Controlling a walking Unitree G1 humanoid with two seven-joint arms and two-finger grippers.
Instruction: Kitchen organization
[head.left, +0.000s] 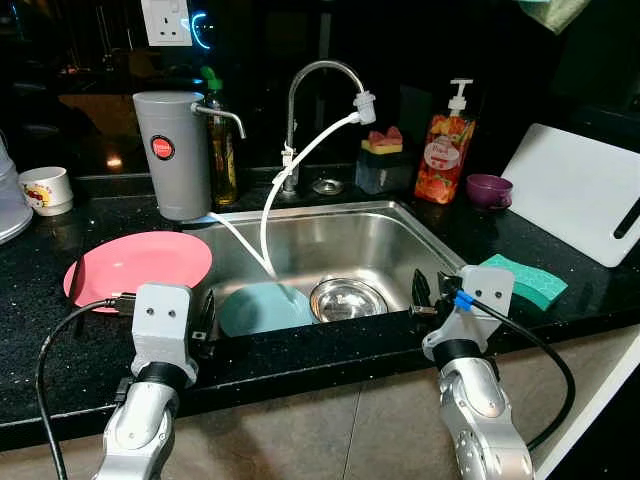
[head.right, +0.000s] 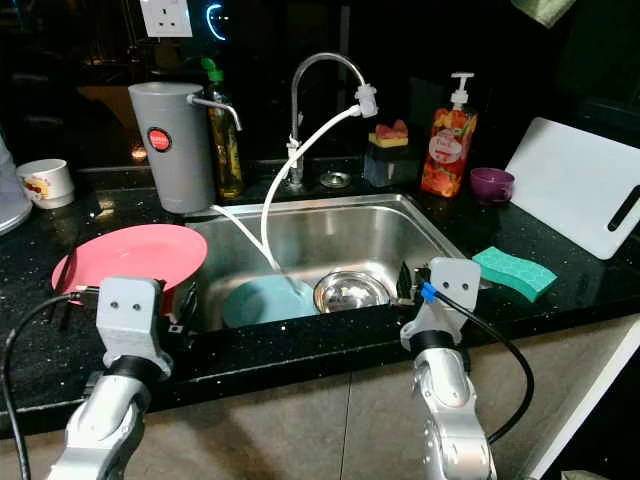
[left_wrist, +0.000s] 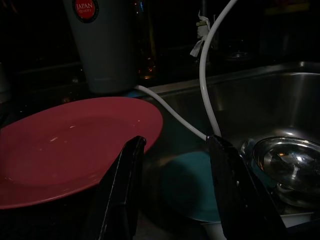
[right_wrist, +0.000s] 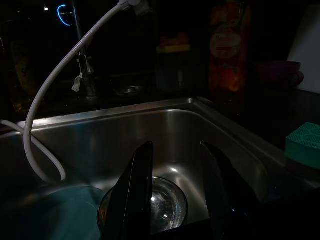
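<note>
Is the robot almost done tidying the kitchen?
Not nearly. Nothing looks put away yet. Both hands, left and right, hang open and empty at the sink's front edge. A teal plate and metal bowl are in the sink, and a pink plate and green sponge sit on the counter.

Black speckled countertop (head.left: 60, 300) with a steel sink (head.left: 420, 225) set into it.

Just ahead of the left pincer (head.left: 205, 318) lies a pink plate (head.left: 140, 265); beyond that stand a grey water filter (head.left: 172, 155) and, further to its left, a small white cup (head.left: 46, 190). Beside the right pincer (head.left: 425, 295), on its outer side, lies a green sponge (head.left: 527, 280); well beyond it rest a white cutting board (head.left: 580, 190), a purple bowl (head.left: 489, 190) and an orange soap dispenser (head.left: 446, 150).
</note>
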